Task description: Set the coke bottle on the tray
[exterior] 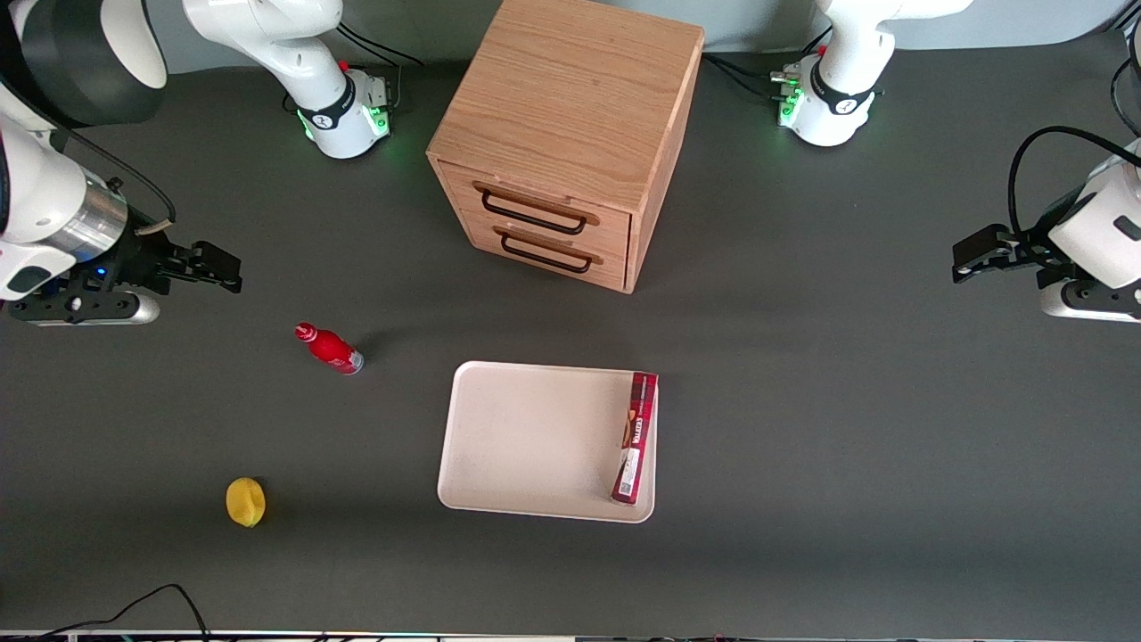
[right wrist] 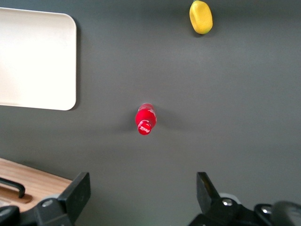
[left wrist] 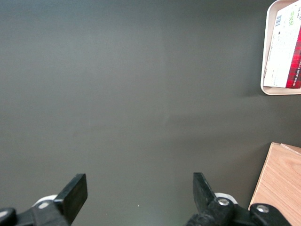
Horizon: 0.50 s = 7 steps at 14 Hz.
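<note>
The coke bottle (exterior: 329, 348) is standing on the table (exterior: 847, 428), apart from the tray (exterior: 526, 446), toward the working arm's end. The gripper (exterior: 227, 272) is hovering farther from the front camera, fingers spread wide, holding nothing. The approach step is pending; the next move calls for descending around the bottle's body.

Dark grey table (exterior: 802, 428), wooden two-drawer cabinet (exterior: 562, 143) (black handles), even light
</note>
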Each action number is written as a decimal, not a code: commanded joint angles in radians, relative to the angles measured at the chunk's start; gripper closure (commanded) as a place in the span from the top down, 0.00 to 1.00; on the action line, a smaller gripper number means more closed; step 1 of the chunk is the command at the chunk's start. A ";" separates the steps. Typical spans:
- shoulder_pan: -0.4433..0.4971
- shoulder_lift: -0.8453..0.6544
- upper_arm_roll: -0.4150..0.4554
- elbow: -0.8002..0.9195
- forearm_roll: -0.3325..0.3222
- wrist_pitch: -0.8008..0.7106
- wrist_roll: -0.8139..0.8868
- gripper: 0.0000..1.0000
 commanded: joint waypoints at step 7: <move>-0.010 0.044 -0.006 -0.010 0.033 -0.019 -0.019 1.00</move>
